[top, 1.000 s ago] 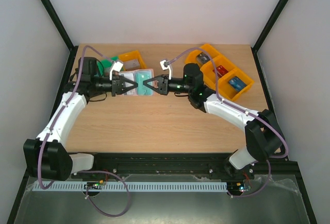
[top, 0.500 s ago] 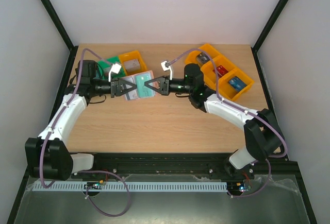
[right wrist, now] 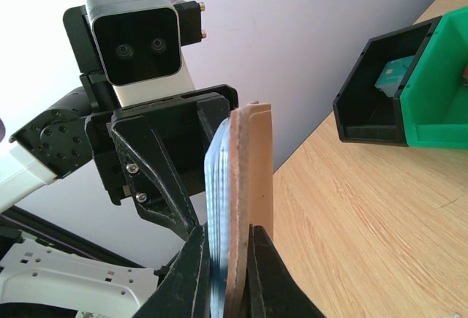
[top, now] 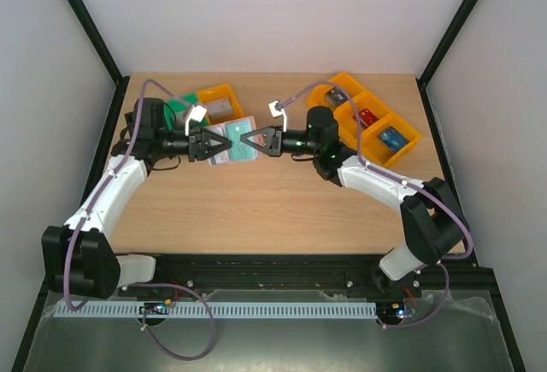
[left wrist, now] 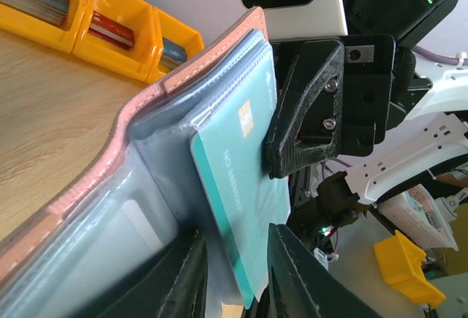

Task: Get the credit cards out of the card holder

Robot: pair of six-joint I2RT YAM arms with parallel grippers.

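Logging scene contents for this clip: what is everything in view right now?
card holder: one, tan outside, light blue inside, held upright between both grippers
teal card: one, teal, against the holder's inner panel
row of orange bins: three, orange, table's right rear, cards inside
lone orange bin: one, orange, left rear
green bin: one, green, left rear
black bin: one, black, beside the green bin
table: one, light wood
left gripper: one, black, fingers on either side of the teal card's end
right gripper: one, black, shut on the card holder's opposite edge
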